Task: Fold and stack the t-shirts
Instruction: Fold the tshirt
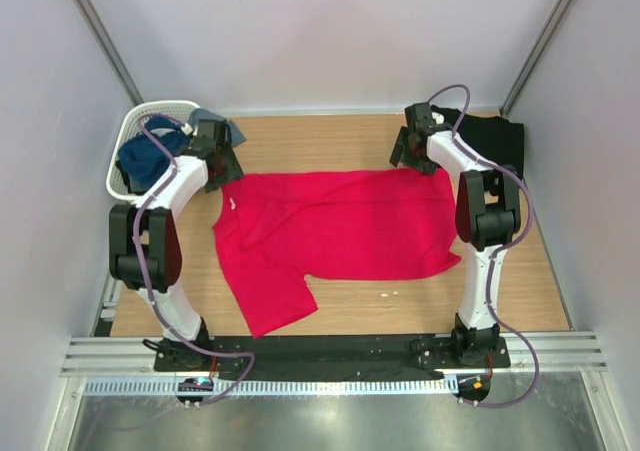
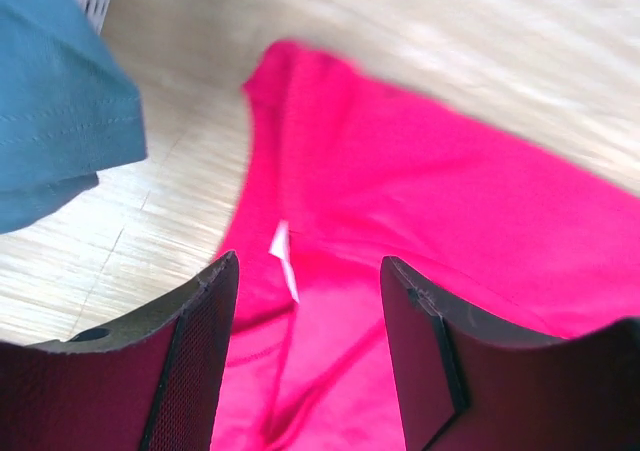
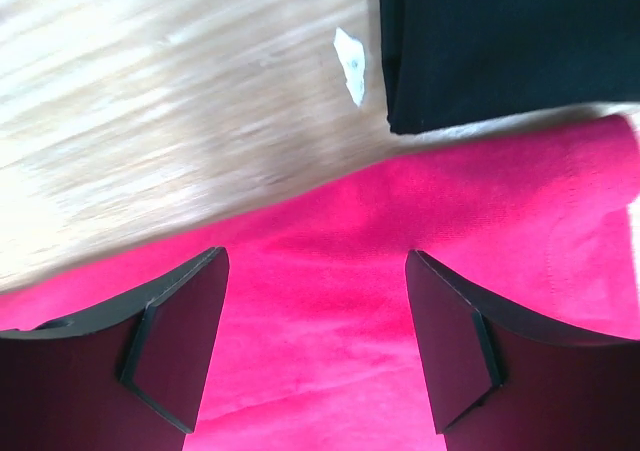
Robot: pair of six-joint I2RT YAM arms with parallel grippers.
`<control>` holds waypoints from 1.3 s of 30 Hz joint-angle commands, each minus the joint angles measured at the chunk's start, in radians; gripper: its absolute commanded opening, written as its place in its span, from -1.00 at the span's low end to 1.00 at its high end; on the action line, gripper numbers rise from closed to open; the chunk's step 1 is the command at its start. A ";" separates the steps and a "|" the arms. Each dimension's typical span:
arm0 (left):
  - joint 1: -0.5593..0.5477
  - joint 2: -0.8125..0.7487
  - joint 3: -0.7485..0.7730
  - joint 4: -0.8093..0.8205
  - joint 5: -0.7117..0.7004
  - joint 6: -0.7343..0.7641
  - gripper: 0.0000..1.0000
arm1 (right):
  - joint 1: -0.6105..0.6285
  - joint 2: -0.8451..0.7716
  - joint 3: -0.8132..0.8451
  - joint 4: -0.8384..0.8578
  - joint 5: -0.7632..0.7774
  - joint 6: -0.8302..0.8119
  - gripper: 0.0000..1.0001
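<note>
A crimson red t-shirt (image 1: pixel 330 226) lies spread across the wooden table, one sleeve pointing toward the near edge. My left gripper (image 1: pixel 222 161) hovers open above its far left corner. In the left wrist view the red t-shirt (image 2: pixel 420 201) and its white label (image 2: pixel 283 251) show between the fingers of the left gripper (image 2: pixel 308 261). My right gripper (image 1: pixel 412 151) is open above the shirt's far right edge. In the right wrist view nothing sits between the right gripper's (image 3: pixel 315 256) fingers but the red cloth (image 3: pixel 330 301) below. A folded black t-shirt (image 1: pixel 495 136) lies at the back right, also visible from the right wrist (image 3: pixel 500 41).
A white lattice basket (image 1: pixel 128 136) stands at the back left, holding blue cloth (image 1: pixel 150 156) that spills over its rim (image 2: pixel 50 111). A small white scrap (image 3: pixel 350 66) lies on the wood beside the black shirt. White specks (image 1: pixel 390 294) lie near the front edge.
</note>
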 commanded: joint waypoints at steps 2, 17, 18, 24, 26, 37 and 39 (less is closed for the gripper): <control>-0.043 -0.096 0.043 0.015 0.111 0.094 0.20 | 0.003 -0.096 0.042 -0.060 -0.002 -0.027 0.55; -0.153 0.071 0.060 0.066 0.145 -0.033 -0.15 | 0.003 -0.310 -0.222 -0.080 -0.017 0.014 0.48; -0.153 0.084 0.064 0.061 0.136 -0.036 -0.16 | 0.001 -0.317 -0.231 -0.079 -0.014 0.013 0.47; -0.181 0.137 0.089 0.046 0.113 -0.020 -0.16 | 0.003 -0.344 -0.272 -0.080 0.015 0.017 0.48; -0.190 0.151 0.092 0.025 0.097 -0.022 -0.17 | 0.003 -0.352 -0.278 -0.083 0.025 0.039 0.51; -0.207 0.165 0.084 -0.023 0.044 -0.047 -0.20 | 0.003 -0.409 -0.229 -0.097 -0.028 0.048 0.55; -0.212 0.164 0.078 -0.020 0.044 -0.047 -0.24 | 0.003 -0.410 -0.234 -0.102 -0.022 0.049 0.55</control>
